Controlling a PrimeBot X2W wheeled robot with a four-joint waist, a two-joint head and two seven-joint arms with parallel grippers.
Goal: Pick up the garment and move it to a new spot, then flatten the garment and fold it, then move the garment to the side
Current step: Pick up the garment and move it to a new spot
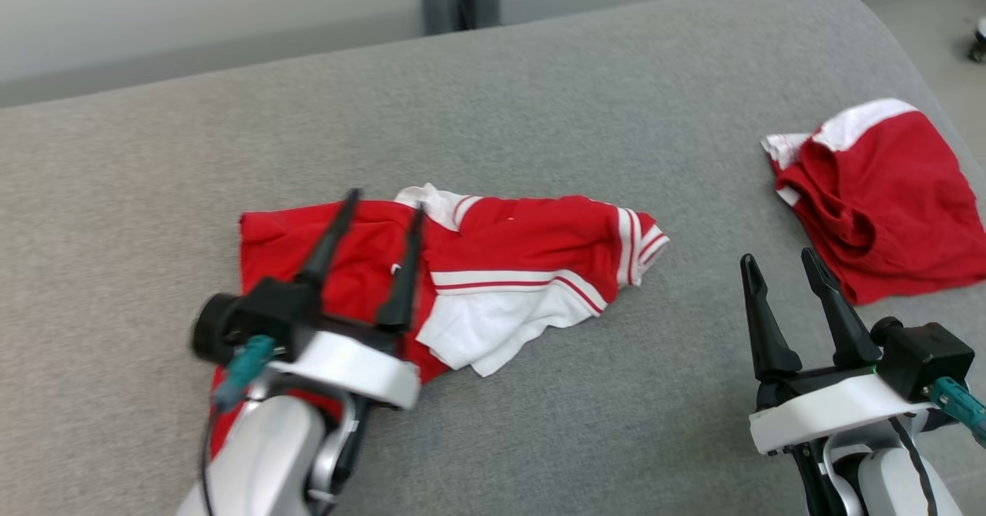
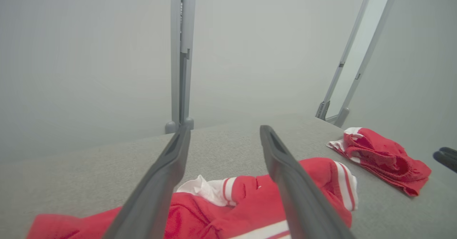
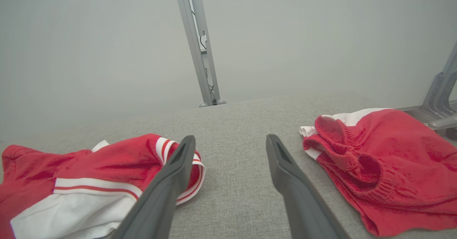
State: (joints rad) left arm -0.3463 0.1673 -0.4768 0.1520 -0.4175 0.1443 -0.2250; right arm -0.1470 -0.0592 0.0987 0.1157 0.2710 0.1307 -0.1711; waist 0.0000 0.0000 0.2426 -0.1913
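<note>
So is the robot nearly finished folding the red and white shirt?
Not nearly. The shirt lies on the grey surface, held by nobody, so any carrying may be done. It is rumpled, not flat or neatly folded. The left gripper hangs open over it; the right gripper is open beside it. Flattening, folding and moving it aside look left to do.

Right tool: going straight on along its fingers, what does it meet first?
Way looks free: the right tool points over the bare grey surface, between the striped garment and the red shorts. Past the far edge stands a metal post; depth unclear.
</note>
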